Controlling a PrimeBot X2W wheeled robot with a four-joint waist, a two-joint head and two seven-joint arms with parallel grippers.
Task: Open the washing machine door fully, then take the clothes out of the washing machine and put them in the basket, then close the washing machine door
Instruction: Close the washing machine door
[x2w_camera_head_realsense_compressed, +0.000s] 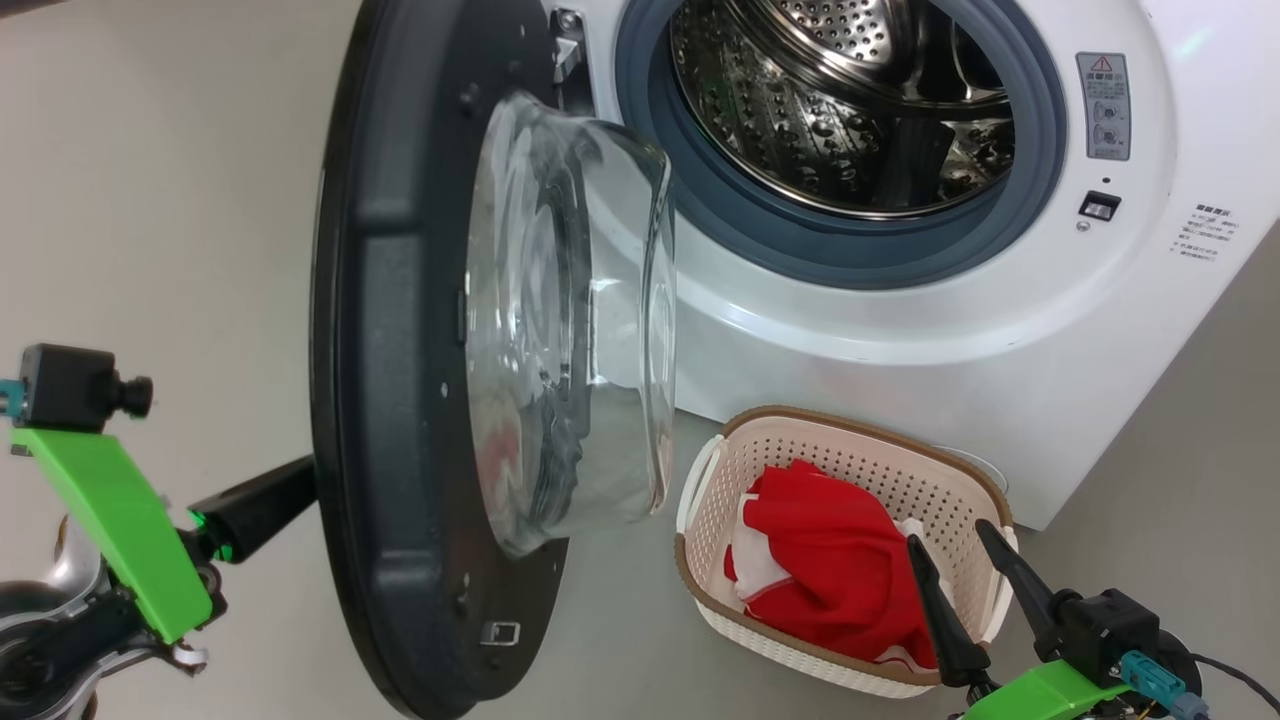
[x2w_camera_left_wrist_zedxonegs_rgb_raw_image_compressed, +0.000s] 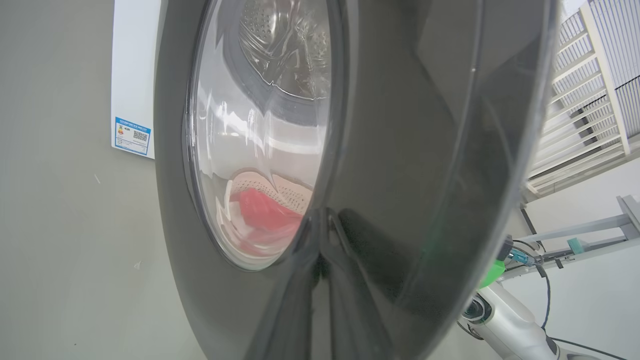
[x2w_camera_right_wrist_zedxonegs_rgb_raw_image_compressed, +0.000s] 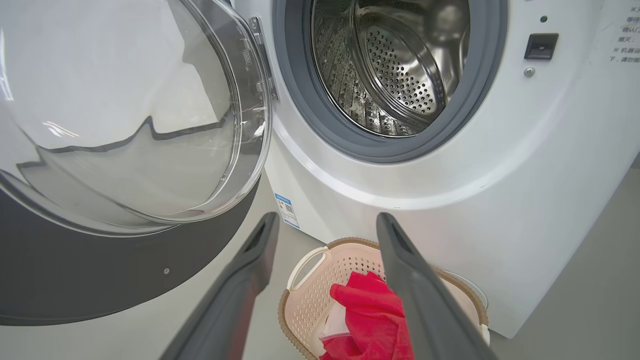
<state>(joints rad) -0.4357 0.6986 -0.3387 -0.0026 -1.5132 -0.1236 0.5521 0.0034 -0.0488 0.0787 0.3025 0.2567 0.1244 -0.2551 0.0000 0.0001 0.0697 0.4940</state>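
The head view looks down on the washing machine (x2w_camera_head_realsense_compressed: 900, 330) from in front. The left wrist view sits close against the outer face of its open door (x2w_camera_left_wrist_zedxonegs_rgb_raw_image_compressed: 400, 150). The right wrist view faces the machine's opening from nearer; all three share the door.

A smooth, pale grey floor (x2w_camera_head_realsense_compressed: 150, 200) carries everything here. On it stands a big white front-loading washing machine (x2w_camera_head_realsense_compressed: 1000, 340), its base meeting the floor low at the right of the head view. Just in front of its lower front, a small cream-white perforated plastic basket with a brown woven-look rim (x2w_camera_head_realsense_compressed: 862, 428) sits upright on the floor; whether the two touch cannot be told. A couple of tiny pale specks (x2w_camera_left_wrist_zedxonegs_rgb_raw_image_compressed: 95, 177) mark the floor.
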